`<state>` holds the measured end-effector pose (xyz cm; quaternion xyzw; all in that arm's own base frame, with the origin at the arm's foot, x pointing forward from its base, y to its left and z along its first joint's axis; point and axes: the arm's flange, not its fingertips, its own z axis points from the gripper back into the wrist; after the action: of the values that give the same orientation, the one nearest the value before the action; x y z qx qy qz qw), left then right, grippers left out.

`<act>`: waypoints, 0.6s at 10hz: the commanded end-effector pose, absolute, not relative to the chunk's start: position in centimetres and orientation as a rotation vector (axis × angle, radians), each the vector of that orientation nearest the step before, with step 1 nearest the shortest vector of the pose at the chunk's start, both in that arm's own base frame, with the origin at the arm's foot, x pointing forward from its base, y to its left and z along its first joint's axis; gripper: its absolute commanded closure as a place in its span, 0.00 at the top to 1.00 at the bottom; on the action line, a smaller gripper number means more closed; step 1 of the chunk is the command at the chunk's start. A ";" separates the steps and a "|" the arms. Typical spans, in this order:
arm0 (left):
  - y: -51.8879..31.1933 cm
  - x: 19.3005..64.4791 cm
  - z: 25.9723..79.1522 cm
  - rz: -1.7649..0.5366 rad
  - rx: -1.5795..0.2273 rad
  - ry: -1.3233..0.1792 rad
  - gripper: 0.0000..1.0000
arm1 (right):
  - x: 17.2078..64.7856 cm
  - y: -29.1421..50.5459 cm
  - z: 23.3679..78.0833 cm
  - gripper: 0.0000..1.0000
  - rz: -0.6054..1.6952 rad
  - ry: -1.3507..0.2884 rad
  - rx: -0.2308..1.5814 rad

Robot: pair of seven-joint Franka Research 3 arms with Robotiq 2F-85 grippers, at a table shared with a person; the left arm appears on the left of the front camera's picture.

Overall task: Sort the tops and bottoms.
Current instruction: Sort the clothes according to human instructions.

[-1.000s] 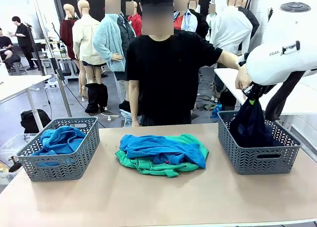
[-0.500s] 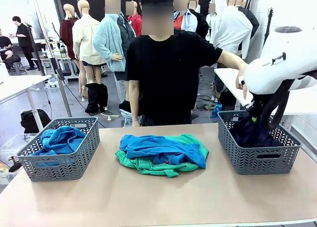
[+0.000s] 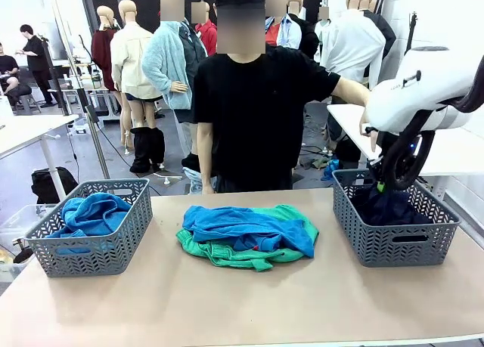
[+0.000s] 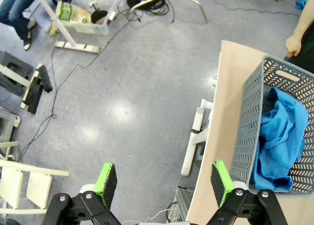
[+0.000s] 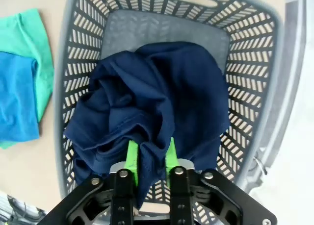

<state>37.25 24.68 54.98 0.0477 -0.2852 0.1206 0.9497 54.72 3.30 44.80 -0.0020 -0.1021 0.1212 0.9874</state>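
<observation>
Navy trousers (image 3: 389, 207) sat bunched inside the right basket (image 3: 397, 245). A second earlier they had hung above its rim from the raised right arm. That arm had since dropped lower, and the cloth had sunk below the basket's walls.

The table (image 3: 227, 309) had bare board all along its near side, with open gaps between the middle pile and each basket. Both baskets stood near the table's ends, and the left basket (image 3: 91, 245) stood close to the left edge. It held a crumpled blue shirt (image 3: 94, 211), unchanged from before.

The middle pile had not moved either. The second blue shirt (image 3: 249, 230) lay draped over the green shorts (image 3: 227, 255), which showed at the front and right.

In the right wrist view, the trousers (image 5: 162, 97) covered most of the basket floor (image 5: 162, 31), leaving one end bare.

The right gripper (image 5: 150, 156) hung over the basket, its green pads pinched on a fold of the trousers.

The left gripper (image 4: 162, 178) hung over the floor beyond the table's left edge, with its fingers spread wide and nothing between them.

The person's hand (image 3: 368, 124) rested near the right arm.
</observation>
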 end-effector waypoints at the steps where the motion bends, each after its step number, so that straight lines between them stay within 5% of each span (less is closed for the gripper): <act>1: 24.7 37.2 55.0 0.248 0.098 -0.582 1.00 | 54.4 2.9 46.0 0.83 0.246 -0.220 0.005; 2: 24.7 37.2 55.0 0.248 0.098 -0.582 1.00 | 54.1 2.8 46.5 1.00 0.238 -0.225 0.000; 6: 24.7 37.2 55.0 0.248 0.098 -0.582 1.00 | 52.0 2.7 49.3 1.00 0.279 -0.276 0.007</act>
<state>37.25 24.68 54.98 0.0477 -0.2852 0.1206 0.9497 53.13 2.89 49.22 -0.0063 -0.1346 0.1276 0.9826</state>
